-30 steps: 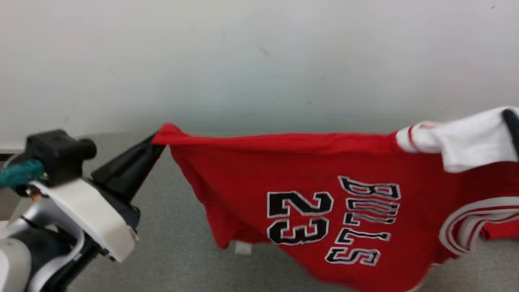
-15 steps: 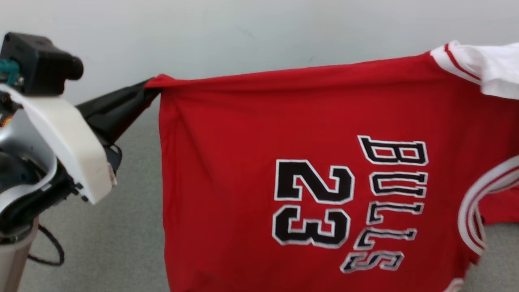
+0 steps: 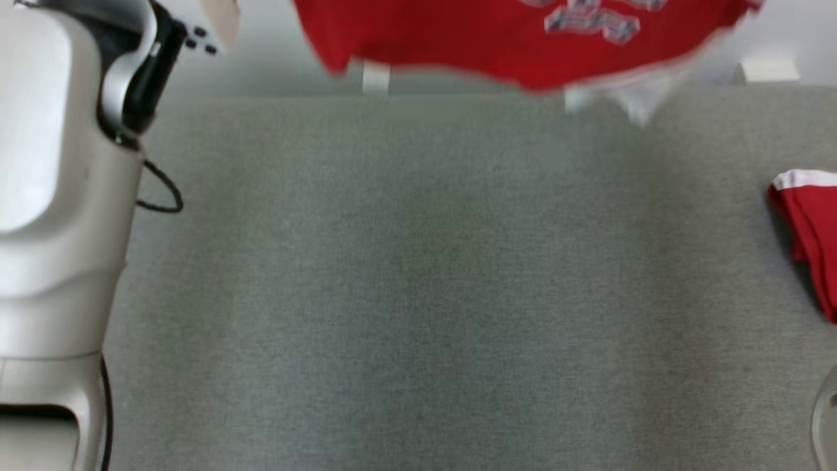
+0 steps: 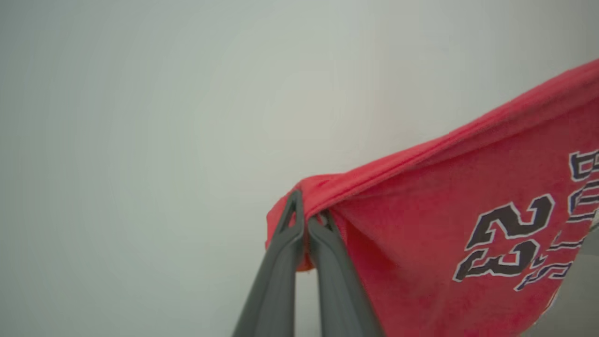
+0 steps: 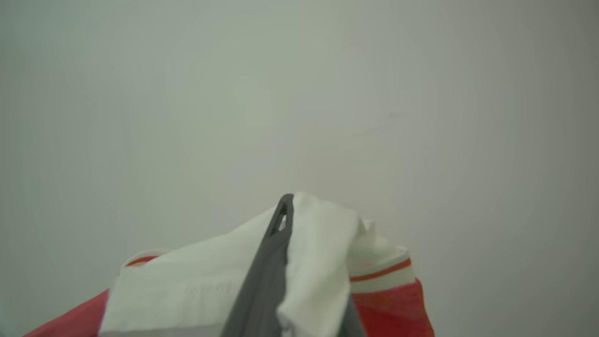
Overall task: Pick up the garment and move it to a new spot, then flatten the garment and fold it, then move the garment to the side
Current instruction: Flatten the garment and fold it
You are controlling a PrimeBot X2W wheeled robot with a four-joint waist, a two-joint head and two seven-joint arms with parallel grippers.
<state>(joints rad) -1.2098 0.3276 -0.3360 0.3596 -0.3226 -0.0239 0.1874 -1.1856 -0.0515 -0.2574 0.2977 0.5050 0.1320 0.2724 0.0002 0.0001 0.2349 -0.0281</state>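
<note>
one red jersey [image 4: 421,201], left hand [image 4: 306,217] clamping corner [image 4: 323,185], right hand [image 5: 299,210] clamping sleeve [image 5: 318,262]

a grey, felt-like table surface [image 3: 418,294] spreads flat across the head view. near its right edge lies a bunched red cloth [image 3: 814,235] with a white band along its top, cut off by the frame's edge.
</note>
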